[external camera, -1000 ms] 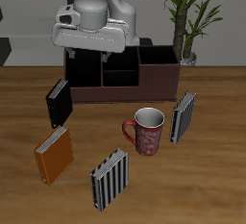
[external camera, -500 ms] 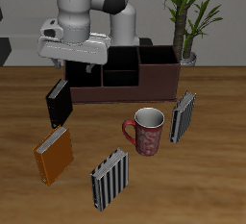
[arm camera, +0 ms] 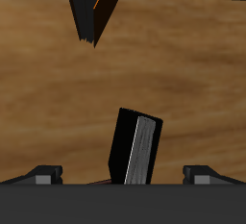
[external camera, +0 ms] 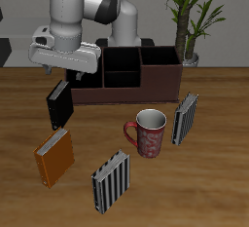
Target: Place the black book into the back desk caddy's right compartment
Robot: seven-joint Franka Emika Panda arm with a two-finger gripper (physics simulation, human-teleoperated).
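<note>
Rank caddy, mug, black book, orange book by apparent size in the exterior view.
1. caddy, clearly the widest.
2. orange book.
3. mug, close to the orange book; the book sits nearer the camera, so this order is unsure.
4. black book, smallest, though it stands farther back.

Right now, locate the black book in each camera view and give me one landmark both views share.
Exterior view: the black book stands on the table in front of the back desk caddy, below the gripper.
Wrist view: the black book stands upright on the wood, close under the camera.
Shared landmark: the orange book, next to the black one.
</note>
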